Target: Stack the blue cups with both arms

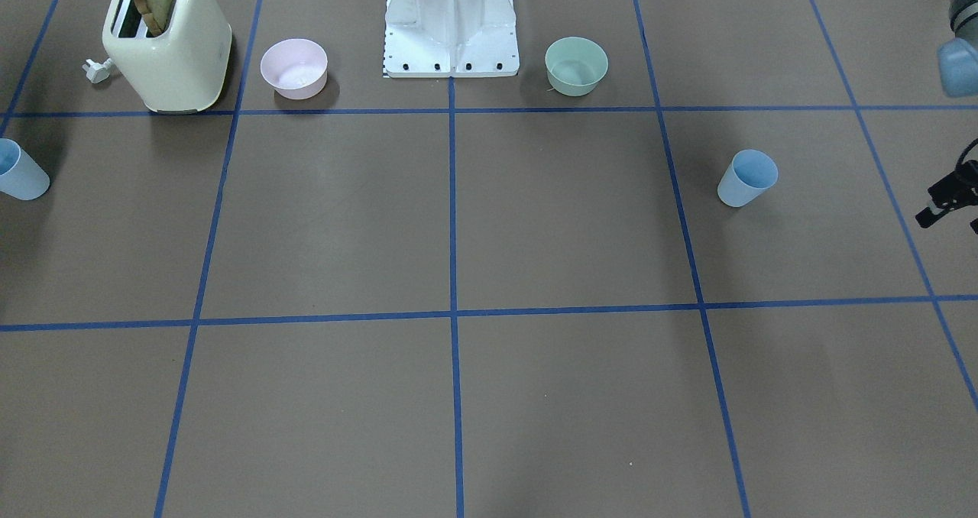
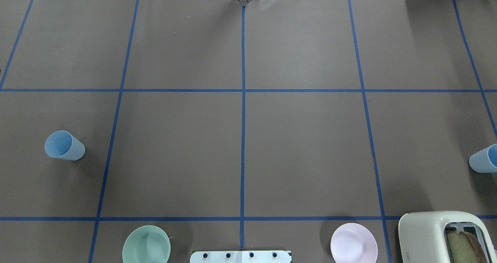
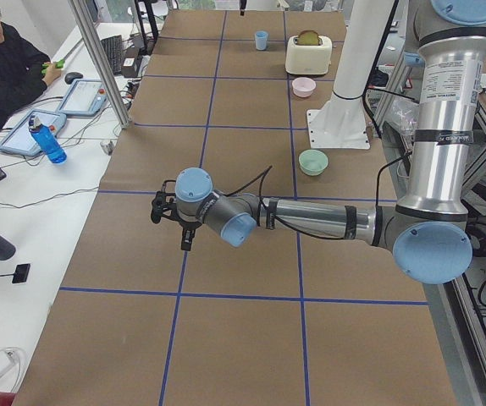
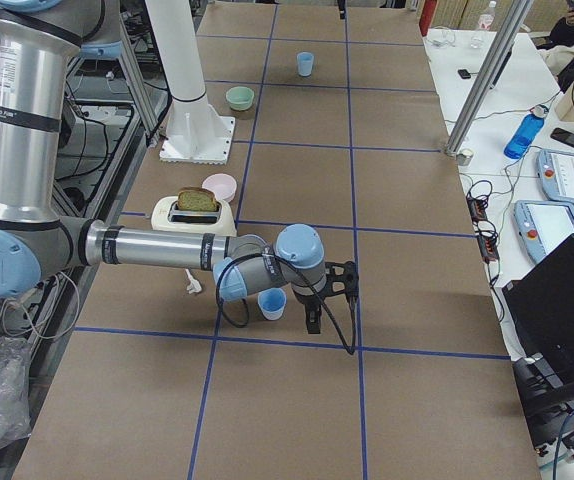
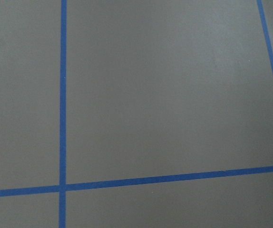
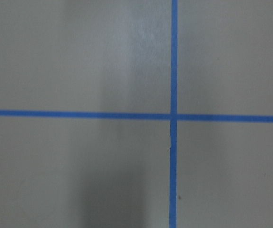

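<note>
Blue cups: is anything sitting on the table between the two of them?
Nothing visible. Only table lies between the left blue cup and the right blue cup. The green bowl, pink bowl and toaster sit nearer the robot, off that line.

The overhead camera looked forward from behind the base mount [image 2: 240, 256]; the front camera faced it from the far side. Both shared the left blue cup [image 2: 64, 146]. Wrist cameras looked closely down at the table [image 5: 174, 95].

Brown paper-covered table [image 2: 303, 150] with a blue tape grid [image 2: 243, 139], white side desk [image 3: 31, 228] alongside.
</note>
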Robot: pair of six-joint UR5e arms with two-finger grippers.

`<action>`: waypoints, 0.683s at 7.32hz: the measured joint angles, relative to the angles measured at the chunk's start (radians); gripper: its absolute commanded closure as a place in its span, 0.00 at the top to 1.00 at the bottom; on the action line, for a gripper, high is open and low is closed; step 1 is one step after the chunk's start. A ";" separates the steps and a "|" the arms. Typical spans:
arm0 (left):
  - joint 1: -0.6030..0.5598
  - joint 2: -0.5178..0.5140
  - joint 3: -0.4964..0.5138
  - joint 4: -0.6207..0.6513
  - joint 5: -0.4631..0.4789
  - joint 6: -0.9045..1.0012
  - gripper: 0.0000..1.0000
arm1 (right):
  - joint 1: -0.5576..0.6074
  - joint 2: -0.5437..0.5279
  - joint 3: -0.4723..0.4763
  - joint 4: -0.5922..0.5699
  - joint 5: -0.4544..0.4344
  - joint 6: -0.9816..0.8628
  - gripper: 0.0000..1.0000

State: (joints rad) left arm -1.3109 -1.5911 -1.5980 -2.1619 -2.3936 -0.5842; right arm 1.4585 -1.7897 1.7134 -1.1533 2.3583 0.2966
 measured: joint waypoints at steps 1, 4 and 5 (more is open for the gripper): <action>0.056 0.034 -0.035 -0.036 0.032 -0.061 0.98 | -0.009 -0.031 0.011 0.017 0.002 0.002 1.00; 0.206 0.140 -0.149 -0.122 0.105 -0.224 0.98 | -0.027 -0.082 0.017 0.075 0.010 0.010 1.00; 0.263 0.154 -0.176 -0.135 0.136 -0.275 0.98 | -0.039 -0.087 0.017 0.081 0.016 0.014 1.00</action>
State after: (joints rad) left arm -1.0482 -1.4371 -1.7743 -2.2972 -2.2580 -0.8590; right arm 1.4192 -1.8769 1.7300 -1.0723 2.3746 0.3104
